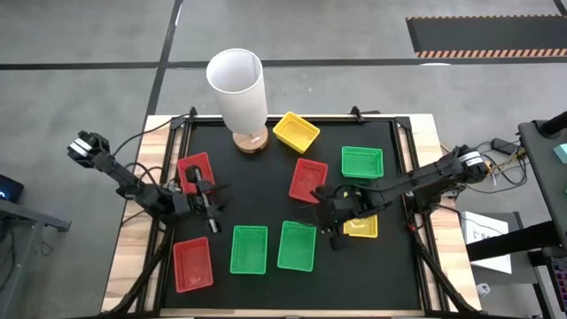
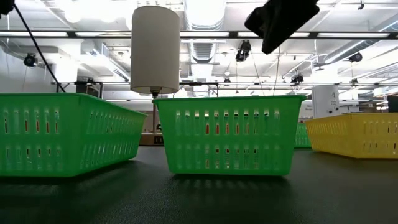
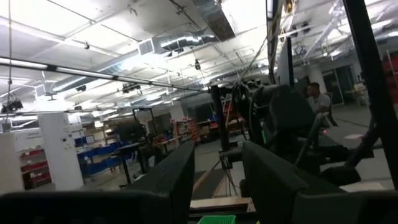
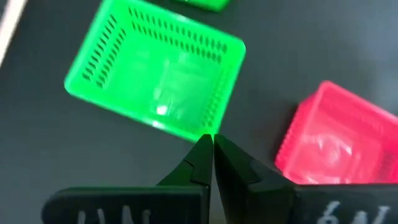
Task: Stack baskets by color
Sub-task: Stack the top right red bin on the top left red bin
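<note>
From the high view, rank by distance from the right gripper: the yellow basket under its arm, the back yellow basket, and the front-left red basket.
Right gripper, shut, mid-table.
1. Yellow basket under the arm, just to its right.
2. Back yellow basket, by the white cylinder.
3. Front-left red basket, at the table's front-left corner.

1. A grey concrete floor [image 1: 80,35] surrounds the table, crossed by dark seams.
2. A black mat [image 1: 483,34] with a striped edge lies on it.
3. Overhead, a white ceiling carries ducts [image 3: 186,37] and bright strip lights [image 2: 348,34].
4. Blue shelving [image 3: 99,158] stands at the back.
</note>
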Tool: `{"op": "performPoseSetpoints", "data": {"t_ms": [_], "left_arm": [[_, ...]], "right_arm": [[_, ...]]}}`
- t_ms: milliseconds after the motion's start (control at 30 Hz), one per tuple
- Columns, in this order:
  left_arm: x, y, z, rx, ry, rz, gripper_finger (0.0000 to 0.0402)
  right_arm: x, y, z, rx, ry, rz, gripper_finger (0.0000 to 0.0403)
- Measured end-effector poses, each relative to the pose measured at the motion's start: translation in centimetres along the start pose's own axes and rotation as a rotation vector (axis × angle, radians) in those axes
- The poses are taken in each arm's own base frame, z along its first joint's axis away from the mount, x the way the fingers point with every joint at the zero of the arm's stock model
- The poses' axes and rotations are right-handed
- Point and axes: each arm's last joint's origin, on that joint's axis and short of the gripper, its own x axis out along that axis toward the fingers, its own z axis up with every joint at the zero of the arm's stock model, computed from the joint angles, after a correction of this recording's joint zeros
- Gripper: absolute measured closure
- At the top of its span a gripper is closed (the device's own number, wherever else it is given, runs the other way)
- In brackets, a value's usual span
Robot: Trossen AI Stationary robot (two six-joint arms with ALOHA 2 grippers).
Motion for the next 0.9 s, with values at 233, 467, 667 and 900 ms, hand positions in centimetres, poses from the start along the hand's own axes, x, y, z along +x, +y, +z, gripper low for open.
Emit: {"op": "performPoseSetpoints", "data": {"t_ms": [233,467,667,900], "left_arm": [[3.0,-2.6,0.1,0.057,0.099,-0.015,0.0281],[6.8,-4.9,-2.1,0.074,0.331,-0.187,0.0281],[10.1,-5.7,-3.6,-0.026,0.631,-0.479,0.0282],[12.9,-5.6,-5.5,0.049,1.114,-0.490,0.0282]], "right_arm": [[1.2,1.4,-2.6,-0.109,-0.319,-0.069,0.0394],[1.0,0.3,-6.2,-0.146,-0.568,-0.199,0.0394],[-0.8,-0.3,-8.6,-0.086,-0.620,-0.266,0.0394],[-2.4,-0.4,-10.8,-0.073,-0.681,-0.267,0.0394]]}}
